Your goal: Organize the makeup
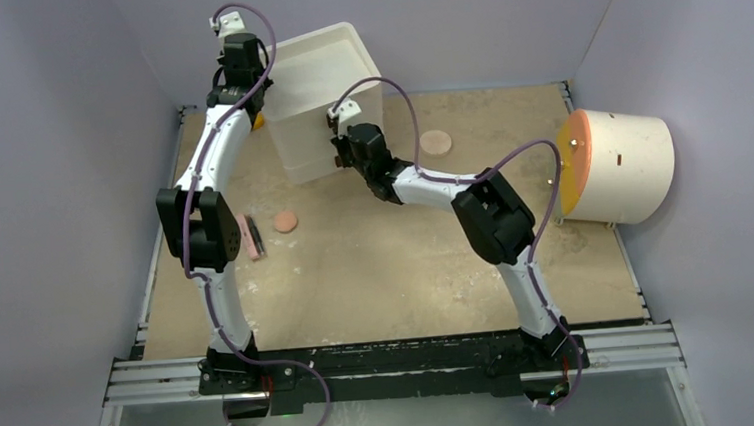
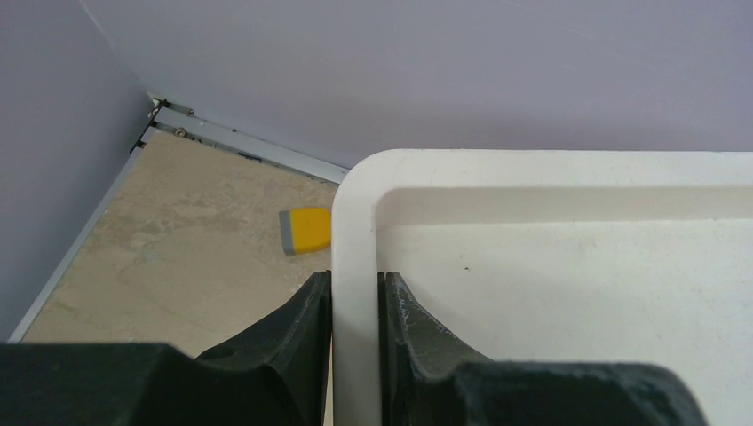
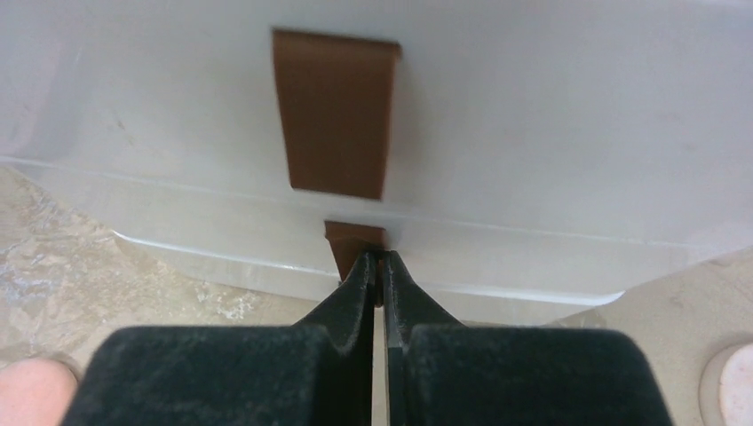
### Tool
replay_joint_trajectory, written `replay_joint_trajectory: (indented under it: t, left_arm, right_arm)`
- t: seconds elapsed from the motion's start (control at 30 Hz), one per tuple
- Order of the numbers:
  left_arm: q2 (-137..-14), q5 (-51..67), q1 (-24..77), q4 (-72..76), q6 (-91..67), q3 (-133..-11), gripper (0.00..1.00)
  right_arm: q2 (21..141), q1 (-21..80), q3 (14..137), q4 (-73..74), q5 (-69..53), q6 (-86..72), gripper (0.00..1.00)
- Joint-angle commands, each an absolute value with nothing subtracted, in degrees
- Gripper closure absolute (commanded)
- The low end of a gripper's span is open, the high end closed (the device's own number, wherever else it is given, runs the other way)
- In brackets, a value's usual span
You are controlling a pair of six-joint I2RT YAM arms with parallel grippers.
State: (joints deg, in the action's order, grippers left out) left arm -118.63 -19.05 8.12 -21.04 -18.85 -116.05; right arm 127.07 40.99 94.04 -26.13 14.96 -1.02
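Left wrist view: left gripper (image 2: 355,279) clamps the rim of the white bin (image 2: 533,169), with the yellow block (image 2: 308,229) ahead to its left. Right gripper (image 3: 384,259) is pinched shut, the bin wall directly ahead, and the brown pull tab (image 3: 337,115) shows just past its tips.

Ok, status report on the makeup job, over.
Left gripper clamped on white bin rim. Right gripper shut at brown pull tab's end by bin wall, hold unclear. Two peach discs, pink stick loose on table; left elbow beside stick.
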Motion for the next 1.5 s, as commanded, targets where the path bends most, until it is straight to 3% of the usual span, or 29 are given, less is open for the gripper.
replay_joint_trajectory:
  t: [0.0, 0.4, 1.2, 1.23, 1.3, 1.33, 1.4, 1.47]
  left_arm:
    - [-123.02, -10.53, 11.07, -36.10, -19.03, -113.25, 1.00]
    - [-125.26, -12.91, 10.99, -37.79, -20.78, -116.14, 1.00]
    - [-128.14, -13.90, 10.37, -40.60, -21.80, -122.59, 1.00]
    - [-128.14, -13.82, 10.29, -40.59, -21.80, -122.67, 1.00]
    - [-128.14, -13.58, 10.28, -40.52, -21.77, -122.77, 1.00]
    - [-128.18, -13.54, 10.24, -40.52, -21.73, -122.83, 1.00]
    - [-128.36, -13.49, 10.20, -40.65, -21.71, -123.06, 1.00]
    - [-128.40, -13.48, 10.11, -40.82, -21.67, -123.30, 1.00]
  right_arm:
    - [120.88, 39.20, 87.93, -34.70, 15.22, -2.58, 1.00]
    - [103.42, 41.91, 65.12, -35.27, 17.76, -7.58, 1.00]
    - [87.41, 53.56, 46.42, -16.27, 22.22, -18.55, 1.00]
    - [87.43, 53.66, 46.40, -14.87, 22.16, -18.85, 0.88]
    - [87.05, 54.01, 45.93, -13.38, 22.68, -19.05, 0.52]
    - [86.52, 54.22, 45.67, -13.66, 22.97, -18.41, 0.40]
    - [84.63, 54.80, 45.93, -14.90, 23.35, -15.99, 0.28]
    - [82.61, 55.86, 48.02, -15.69, 23.13, -12.91, 0.24]
